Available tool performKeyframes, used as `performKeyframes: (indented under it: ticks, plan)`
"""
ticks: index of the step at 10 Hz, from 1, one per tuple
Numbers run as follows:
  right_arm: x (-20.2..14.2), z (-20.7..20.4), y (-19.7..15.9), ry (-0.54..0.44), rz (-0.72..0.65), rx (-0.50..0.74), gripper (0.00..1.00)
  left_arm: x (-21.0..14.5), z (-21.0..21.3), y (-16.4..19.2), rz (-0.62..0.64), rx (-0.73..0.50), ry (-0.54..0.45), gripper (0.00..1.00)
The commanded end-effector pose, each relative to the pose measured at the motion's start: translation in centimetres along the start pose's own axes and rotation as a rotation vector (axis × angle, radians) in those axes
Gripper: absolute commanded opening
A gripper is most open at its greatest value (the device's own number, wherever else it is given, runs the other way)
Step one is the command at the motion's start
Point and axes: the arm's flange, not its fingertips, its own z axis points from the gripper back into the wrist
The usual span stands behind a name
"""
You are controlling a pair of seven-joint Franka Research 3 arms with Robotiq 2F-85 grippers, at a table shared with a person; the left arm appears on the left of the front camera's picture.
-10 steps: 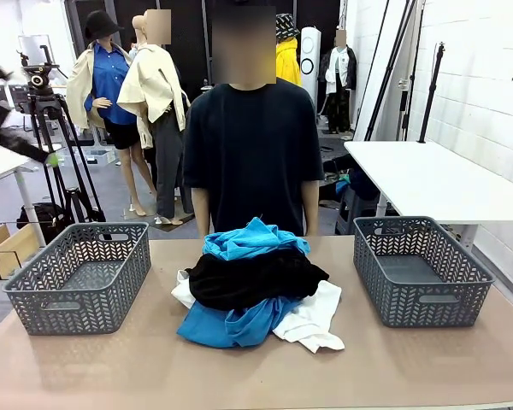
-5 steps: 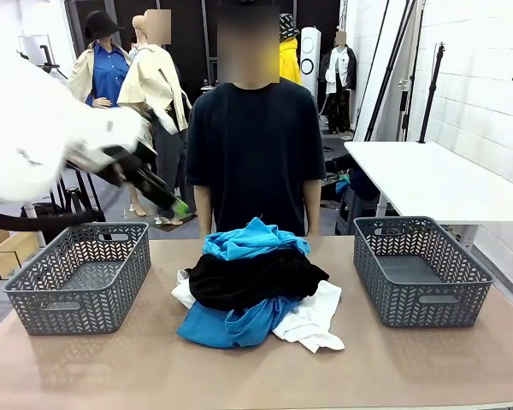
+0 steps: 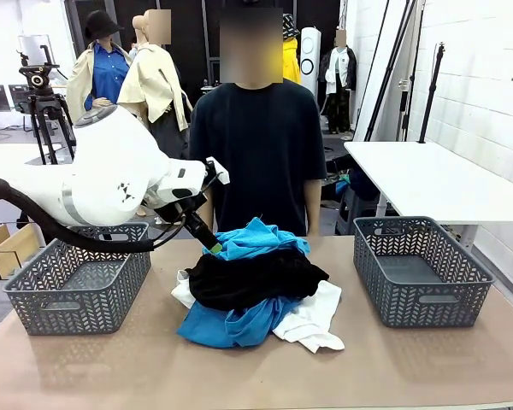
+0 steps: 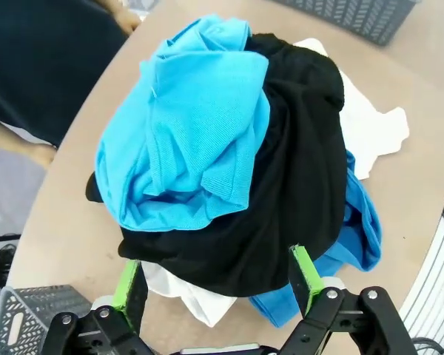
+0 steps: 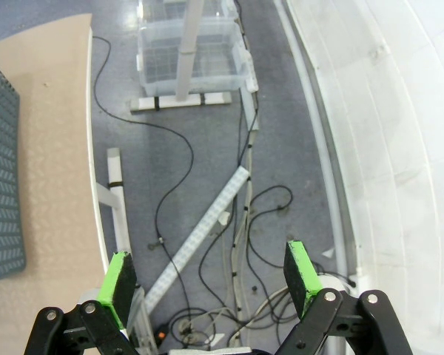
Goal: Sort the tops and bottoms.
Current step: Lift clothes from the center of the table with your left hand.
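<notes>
A heap of clothes lies mid-table. A bright blue top (image 3: 255, 237) is uppermost, and the black bottoms (image 3: 255, 278) are draped below it. A second blue top (image 3: 231, 325) and a white top (image 3: 312, 320) stick out underneath. My left gripper (image 3: 209, 243) hangs open just above the heap's back left edge. In the left wrist view the left gripper (image 4: 217, 285) has nothing between its green pads; beyond them are the blue top (image 4: 192, 140), the black bottoms (image 4: 296, 185) and the white top (image 4: 370, 126). My right gripper (image 5: 211, 281) is open, off the table, above the floor.
A grey mesh basket (image 3: 79, 278) stands at the table's left, and another basket (image 3: 421, 269) at its right. A person in a black T-shirt (image 3: 255, 154) stands at the far edge behind the heap. Cables (image 5: 207, 244) run over the floor beside the table edge (image 5: 52, 148).
My left arm has swung in from the far left and come down to the heap's back left edge. The clothes and baskets have not moved.
</notes>
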Motion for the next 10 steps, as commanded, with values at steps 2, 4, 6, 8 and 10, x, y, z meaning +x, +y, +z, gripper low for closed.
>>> performKeyframes:
  ticks: [2,4,6,8,10]
  plan:
    - [-0.1,-0.2,-0.2,0.001,-0.006,0.004,1.0,-1.0,2.7,0.0,-0.014,-0.003,-0.04,1.0]
    - [-0.1,-0.2,-0.2,0.001,-0.006,0.004,1.0,0.5,0.5,0.9,0.035,0.029,0.005,1.0]
    - [-0.1,-0.2,-0.2,0.001,-0.006,0.004,1.0,2.8,-1.6,2.8,0.044,0.017,0.022,1.0]
    - [-0.1,-0.2,-0.2,0.001,-0.006,0.004,1.0,4.6,-4.0,3.6,0.025,-0.027,0.019,1.0]
    - [-0.1,-0.2,-0.2,0.001,-0.006,0.004,1.0,6.0,-5.6,4.1,0.032,-0.079,0.029,1.0]
